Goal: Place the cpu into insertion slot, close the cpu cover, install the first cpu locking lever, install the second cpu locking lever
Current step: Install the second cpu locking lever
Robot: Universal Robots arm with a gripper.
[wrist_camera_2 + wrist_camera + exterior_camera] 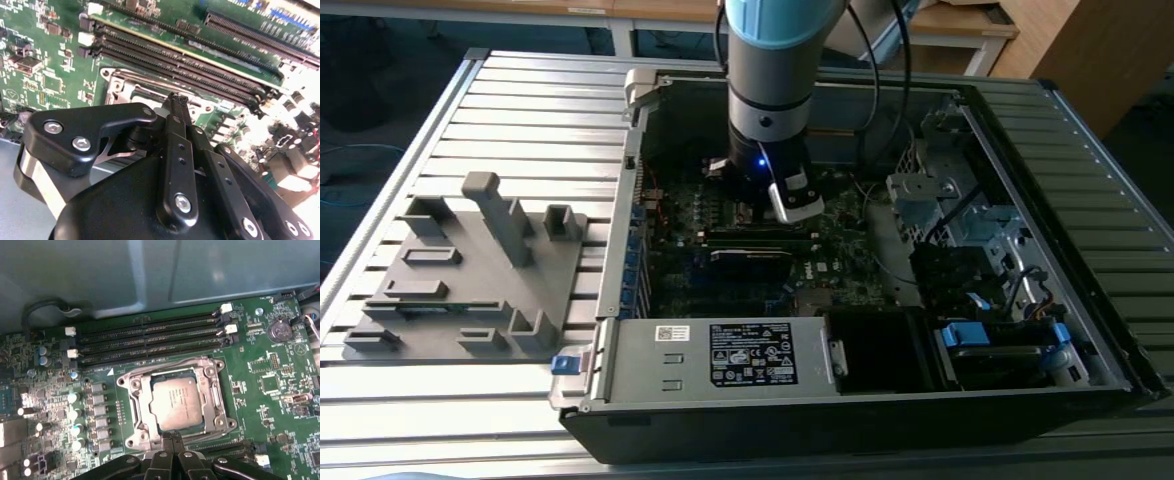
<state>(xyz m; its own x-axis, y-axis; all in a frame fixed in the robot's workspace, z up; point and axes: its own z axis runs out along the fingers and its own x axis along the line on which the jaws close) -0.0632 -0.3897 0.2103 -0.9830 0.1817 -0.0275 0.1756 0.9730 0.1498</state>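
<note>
The cpu [175,402], a square chip with a dull silver top, lies inside the insertion slot [131,385] on the green board. The cpu cover [167,374], a thin metal frame, lies flat around the chip's edges. My gripper [172,439] is shut with nothing visible between its fingers, its tips right at the socket's near edge. In the second wrist view the gripper [178,100] points down at the insertion slot [122,87], whose rim is partly hidden behind the black fingers. I cannot make out the locking levers. In the exterior view the arm [767,130] reaches down into the open computer case.
Long black memory slots [150,337] run just beyond the socket, and a row of capacitors [75,415] stands beside it. The grey power supply box [720,355] sits at the case's front. A grey fixture block [467,270] rests on the slatted table at the exterior view's left.
</note>
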